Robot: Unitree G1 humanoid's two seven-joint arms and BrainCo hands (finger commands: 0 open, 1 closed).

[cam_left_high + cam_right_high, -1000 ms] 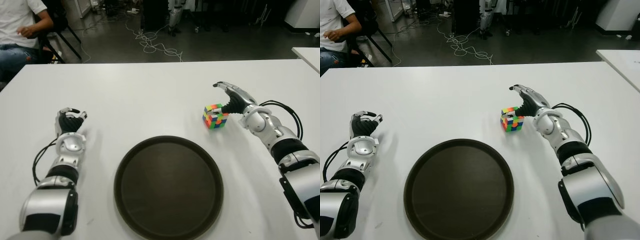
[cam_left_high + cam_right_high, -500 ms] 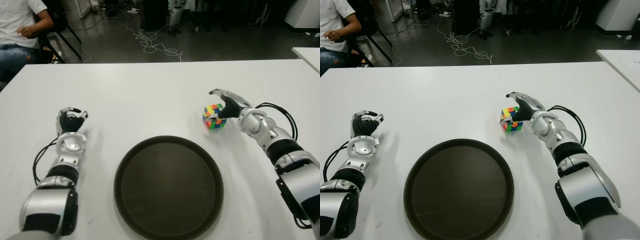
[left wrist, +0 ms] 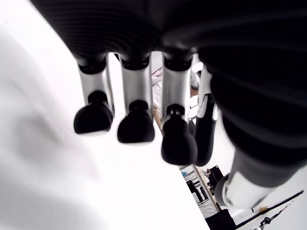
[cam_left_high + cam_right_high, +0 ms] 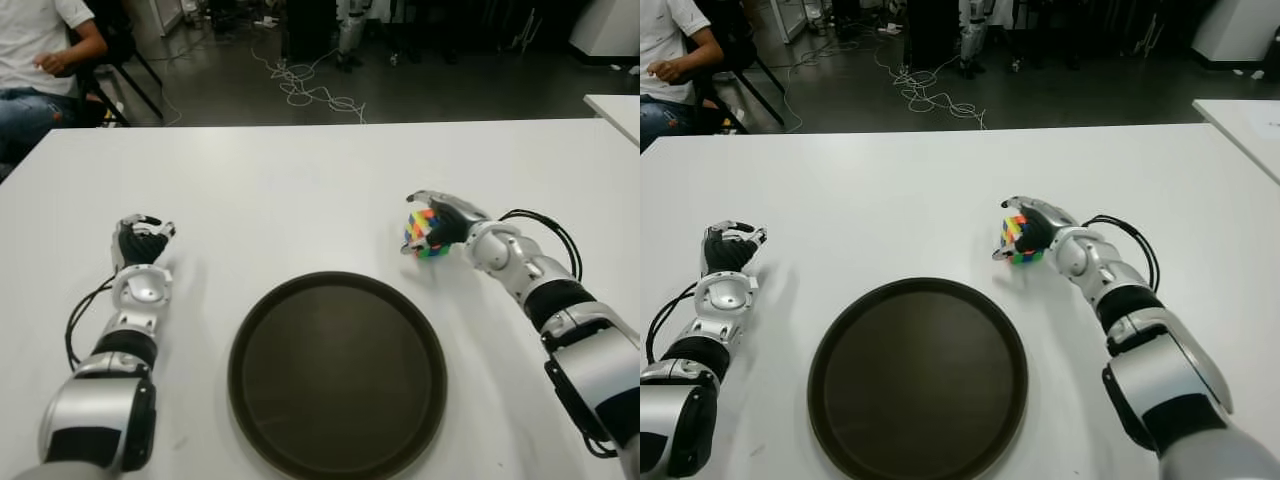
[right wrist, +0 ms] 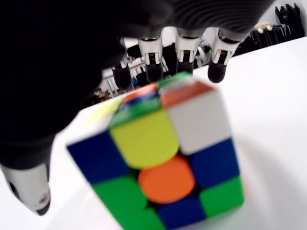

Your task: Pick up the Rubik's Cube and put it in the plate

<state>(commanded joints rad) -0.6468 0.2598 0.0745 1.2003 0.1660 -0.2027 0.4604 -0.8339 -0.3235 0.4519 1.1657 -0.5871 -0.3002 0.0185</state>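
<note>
The Rubik's Cube (image 4: pixel 424 232) stands flat on the white table (image 4: pixel 280 190), just beyond the right rim of the round dark plate (image 4: pixel 335 375). My right hand (image 4: pixel 1032 226) is open around it: the fingers (image 5: pixel 184 48) reach past its far side and the thumb (image 4: pixel 998 253) sits at its near lower edge. The right wrist view shows the cube (image 5: pixel 163 158) close against the palm. My left hand (image 4: pixel 141 241) shows at the table's left side, left of the plate, with curled fingers (image 3: pixel 135 125) and nothing in them.
A seated person (image 4: pixel 40 60) is beyond the table's far left corner. Loose cables (image 4: pixel 310 90) lie on the dark floor behind. The corner of another white table (image 4: pixel 615 105) shows at the far right.
My right hand has moved left and come down around the cube, which still stands flat. The left hand has not moved.
</note>
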